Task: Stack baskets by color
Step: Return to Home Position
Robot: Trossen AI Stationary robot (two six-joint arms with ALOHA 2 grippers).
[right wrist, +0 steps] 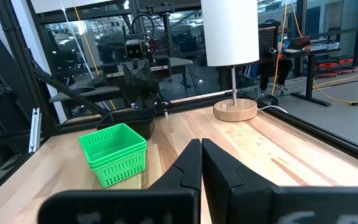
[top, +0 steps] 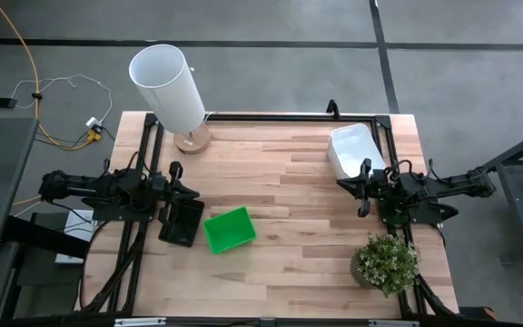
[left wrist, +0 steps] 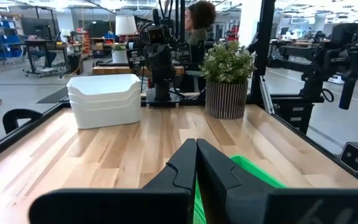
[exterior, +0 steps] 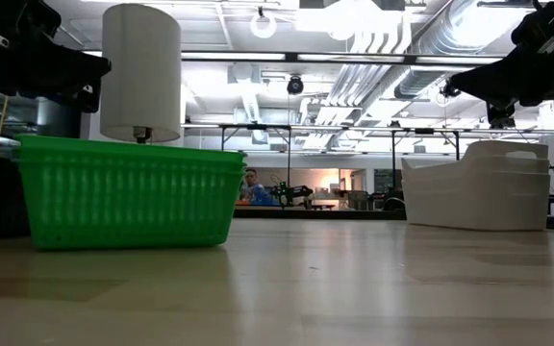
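Note:
A stack of bright green baskets [top: 230, 230] [exterior: 128, 192] [right wrist: 114, 152] rests on its base on the table's near left part. Just left of it sit the black baskets [top: 182, 222] [right wrist: 132, 121]. A stack of white baskets [top: 352, 150] [left wrist: 104, 99] [exterior: 477, 185] stands at the far right. My left gripper [top: 196, 193] [left wrist: 196, 155] hovers shut and level above the black baskets, pointing toward the table's right edge. My right gripper [top: 340, 183] [right wrist: 201, 152] hovers shut and level beside the white stack, pointing toward the table's left edge. Neither one touches anything.
A tall white cylinder lamp [top: 169, 86] [right wrist: 230, 37] stands on a round wooden foot at the far left. A potted green plant [top: 386, 263] [left wrist: 229, 78] stands at the near right corner. Bare wooden table [top: 289, 200] lies between the two arms.

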